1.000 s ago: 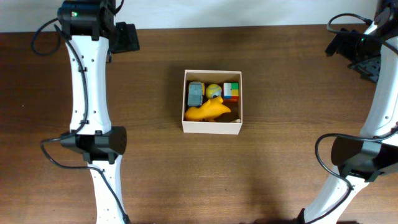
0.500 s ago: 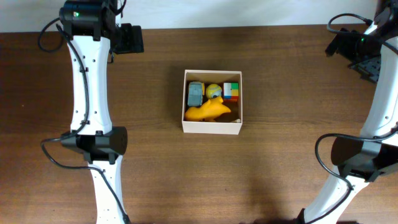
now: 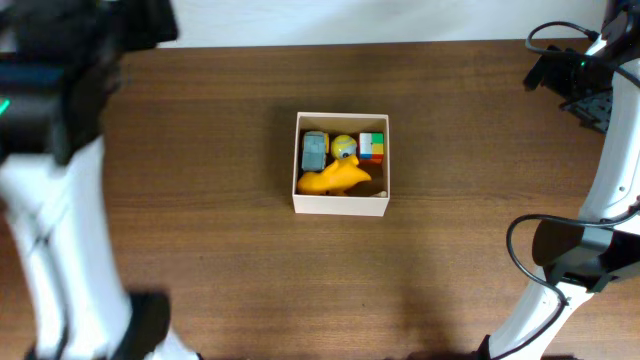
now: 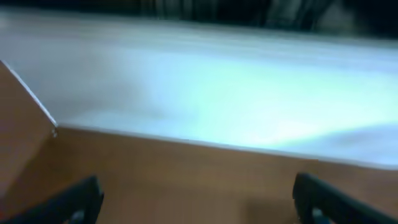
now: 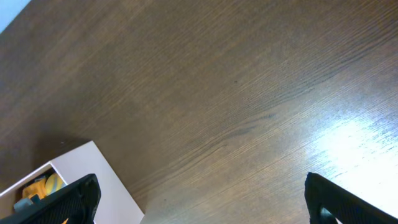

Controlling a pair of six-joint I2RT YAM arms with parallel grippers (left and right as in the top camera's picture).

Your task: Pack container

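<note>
The container (image 3: 340, 206), a white square box with a tan inside, stands at the table's middle. It holds a grey toy (image 3: 314, 150), a yellow and blue ball (image 3: 343, 146), a coloured cube (image 3: 372, 147) and a yellow toy (image 3: 335, 178). Its corner shows in the right wrist view (image 5: 102, 177). My right gripper (image 5: 199, 205) is open and empty, high above the far right of the table (image 3: 588, 95), apart from the box. My left gripper (image 4: 199, 202) is open and empty; its view is blurred and shows no box.
My left arm (image 3: 50, 110) is a large blur over the table's left side. The brown wooden table (image 3: 230, 120) ends at a white strip along the far edge. The left wrist view shows that far edge and a pale surface (image 4: 217, 93) beyond.
My left arm has swung fast, from upright at the far left to a blurred mass over the left edge. The right arm and the box have not moved.
</note>
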